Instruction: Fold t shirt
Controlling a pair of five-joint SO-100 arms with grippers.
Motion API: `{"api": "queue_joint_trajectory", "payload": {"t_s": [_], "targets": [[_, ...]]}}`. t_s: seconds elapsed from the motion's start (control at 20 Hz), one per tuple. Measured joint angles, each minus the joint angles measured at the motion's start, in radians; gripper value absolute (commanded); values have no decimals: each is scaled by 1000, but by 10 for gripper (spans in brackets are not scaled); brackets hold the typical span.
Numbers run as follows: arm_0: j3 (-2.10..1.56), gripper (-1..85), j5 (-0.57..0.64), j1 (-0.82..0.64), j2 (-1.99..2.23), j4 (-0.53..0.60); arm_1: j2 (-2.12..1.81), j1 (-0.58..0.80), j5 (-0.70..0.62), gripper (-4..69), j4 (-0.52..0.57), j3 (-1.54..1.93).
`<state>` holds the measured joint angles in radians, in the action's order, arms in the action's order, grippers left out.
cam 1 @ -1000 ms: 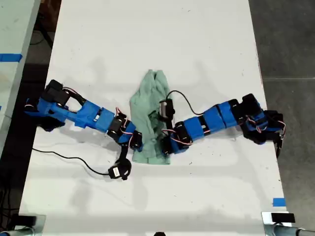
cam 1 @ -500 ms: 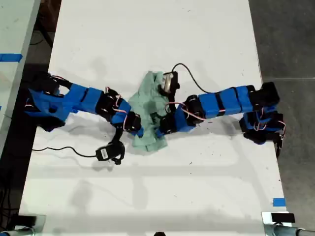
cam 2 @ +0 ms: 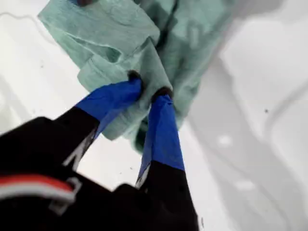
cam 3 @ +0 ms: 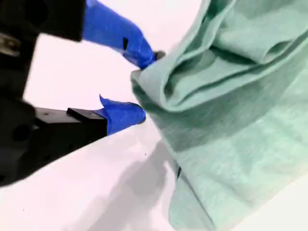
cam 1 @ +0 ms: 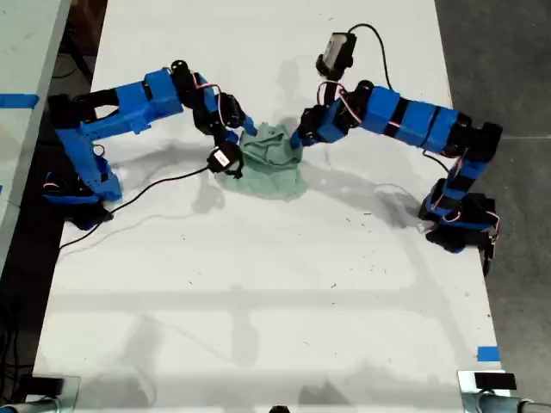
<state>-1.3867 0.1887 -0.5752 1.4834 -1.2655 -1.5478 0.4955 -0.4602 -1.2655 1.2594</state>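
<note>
The pale mint-green t shirt (cam 1: 272, 162) lies as a short, doubled-over bundle on the white table (cam 1: 275, 310), a little past the middle in the exterior view. Two blue arms reach its far edge, one from the exterior view's left (cam 1: 129, 103) and one from its right (cam 1: 405, 116); the wrist views do not show which is which. My first gripper (cam 2: 148, 86) is shut, pinching a fold of the t shirt (cam 2: 120, 29). My second gripper (cam 3: 147, 85) is open, its jaws set apart around the folded rim of the t shirt (cam 3: 231, 96), with one fingertip (cam 3: 149, 55) touching the rim.
A black cable (cam 1: 146, 185) trails across the table from the arm on the exterior view's left. Blue tape (cam 1: 487, 353) marks the table's near corner on the exterior view's right. Dark floor (cam 1: 508, 69) lies beyond that side, and a second surface with blue tape (cam 1: 17, 100) sits on the exterior view's left.
Both arms have swung from the near end of the shirt to its far end, carrying the cloth along. The long, stretched-out shirt is now a short folded bundle.
</note>
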Motion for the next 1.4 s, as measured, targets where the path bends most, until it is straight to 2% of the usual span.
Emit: {"api": "queue_joint_trajectory", "payload": {"t_s": [0.1,0.2,0.3,0.35,0.4,0.45,0.5,0.55,0.7,0.85,0.95,1.05,1.1,1.15,1.25,1.4], "targets": [[118,374,75,-54,-206,-77,55,95,0,244,-12,-2],[307,369,170,-112,-402,-219,78,181,0,250,-55,0],[328,354,227,-169,-425,-298,80,249,-5,255,-120,-2],[299,283,238,-189,-400,-307,81,278,-6,245,-170,-2],[261,131,241,-202,-356,-313,80,304,-8,193,-224,-2],[230,-1,241,-209,-288,-318,72,328,-21,82,-273,-2],[201,-1,239,-209,-195,-321,48,344,-38,8,-318,-2],[166,-2,232,-209,-77,-321,-3,345,-57,-13,-359,-2],[137,-2,186,-186,344,-336,-290,212,-58,-12,-442,37],[35,-2,57,17,753,-331,-650,-91,84,-10,-430,198],[-181,-2,-78,265,988,-230,-884,-321,193,-10,-318,417],[-529,-2,-193,508,1220,-32,-1129,-495,273,-10,-161,733],[-719,-2,-229,581,1338,67,-1262,-534,319,-10,-92,908],[-910,-2,-247,621,1457,163,-1410,-546,359,-10,-46,1089],[-1239,-2,-265,643,1669,302,-1738,-558,419,-10,-44,1410],[-1595,-2,-279,657,1914,364,-1933,-606,462,-13,-54,1672]]}}
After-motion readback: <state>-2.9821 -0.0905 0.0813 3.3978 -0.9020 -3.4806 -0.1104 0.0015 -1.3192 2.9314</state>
